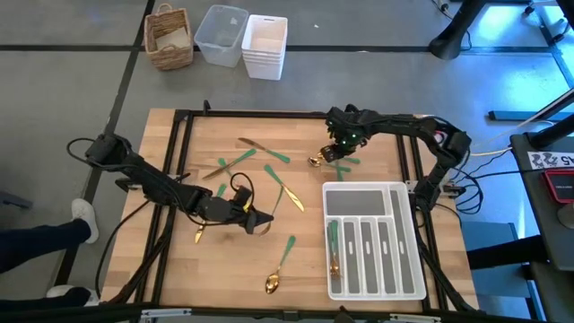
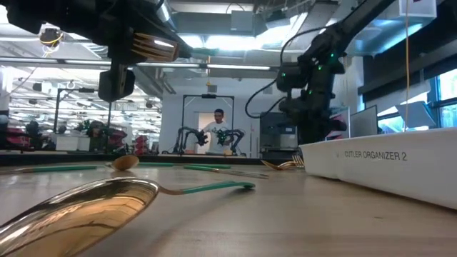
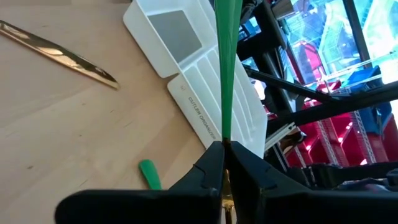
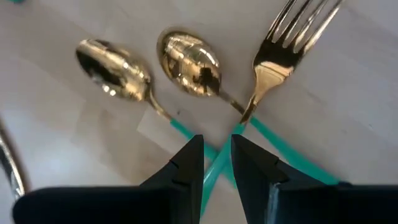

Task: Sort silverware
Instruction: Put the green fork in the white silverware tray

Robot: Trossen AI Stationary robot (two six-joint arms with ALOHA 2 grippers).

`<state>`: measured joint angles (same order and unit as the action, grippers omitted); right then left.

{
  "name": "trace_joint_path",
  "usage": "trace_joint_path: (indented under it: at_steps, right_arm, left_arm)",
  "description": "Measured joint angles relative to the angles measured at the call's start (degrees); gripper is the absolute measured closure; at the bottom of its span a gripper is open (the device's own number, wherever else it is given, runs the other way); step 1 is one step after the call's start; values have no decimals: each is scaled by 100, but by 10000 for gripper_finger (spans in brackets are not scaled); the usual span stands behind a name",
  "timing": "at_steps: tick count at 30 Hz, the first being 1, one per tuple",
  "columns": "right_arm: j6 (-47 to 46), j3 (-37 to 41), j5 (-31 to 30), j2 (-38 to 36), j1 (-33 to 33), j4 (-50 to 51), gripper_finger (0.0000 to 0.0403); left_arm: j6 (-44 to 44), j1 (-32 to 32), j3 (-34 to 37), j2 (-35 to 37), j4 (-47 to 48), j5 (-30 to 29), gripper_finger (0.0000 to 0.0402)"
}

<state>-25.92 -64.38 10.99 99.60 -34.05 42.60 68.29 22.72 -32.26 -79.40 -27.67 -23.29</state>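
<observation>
Surface: wooden table (image 1: pixel 269 193) that you work on, with a white cutlery tray (image 1: pixel 372 240) at its right side.
Left gripper: your left gripper (image 3: pixel 225 163) is clenched on one piece of silverware, a fork (image 3: pixel 227 59); its green handle sticks out straight ahead of the fingers, and in the low view the gold tines show above the table.
Near the left gripper: you see a knife (image 3: pixel 59 53) lying flat on the wood, apart from the fingers, and the tray beyond it.
Right gripper: your right gripper (image 4: pixel 216 163) is low over crossed green handles, the fingers a little apart with the handles between them; I cannot tell if it grips.
Ahead of the right gripper: two spoons (image 4: pixel 152 71) and a second fork (image 4: pixel 283 53) lie on the table.
Farther: other pieces are spread on the table; a large spoon (image 1: pixel 280 267) lies near the front edge, and one piece lies in the leftmost narrow slot (image 1: pixel 334 247) of the tray.
Background: a person (image 2: pixel 218 132) stands far behind the table.
</observation>
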Motion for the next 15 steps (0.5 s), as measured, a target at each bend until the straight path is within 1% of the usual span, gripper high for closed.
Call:
trace_joint_path:
  at_steps: [7, 12, 15]
  right_arm:
    - [-135, 0, -190, 192, -302, -124, 320]
    - [-137, 0, -163, 203, -510, -193, 320]
    - [-237, 0, -132, 203, -515, -274, 320]
  left_arm:
    - [-15, 0, -1, 0, -29, 0, 398]
    - [-59, 0, -1, 0, -29, 0, 392]
    - [-83, 0, -1, 0, -31, 0, 391]
